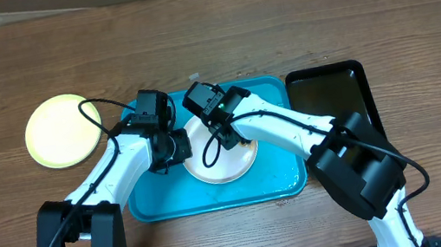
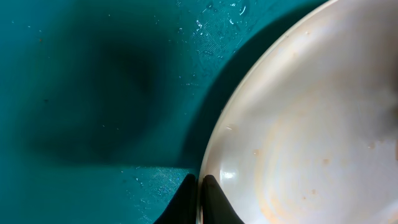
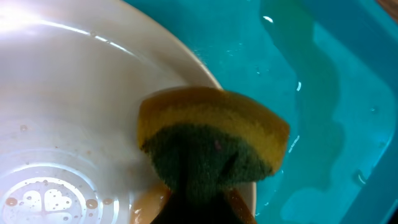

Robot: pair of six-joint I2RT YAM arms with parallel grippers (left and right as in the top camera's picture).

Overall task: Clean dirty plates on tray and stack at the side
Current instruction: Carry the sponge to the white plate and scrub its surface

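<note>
porous yellow-green sponge (image 3: 211,146) clenched in right hand (image 3: 194,205) meets glossy round white plate (image 3: 74,93), rim pinched by left hand (image 2: 199,188).

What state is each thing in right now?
white plate: on tray, faint orange smears, wet
left gripper: shut on white plate's rim
right gripper: shut on sponge
sponge: pressed against white plate's edge
green plate: on table, left of tray, looks clean
tray: wet inside

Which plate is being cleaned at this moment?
The white plate on the turquoise tray: the left hand pinches its rim, the right hand holds a sponge against it. The lime-green plate lies untouched on the table, left of the tray.
</note>
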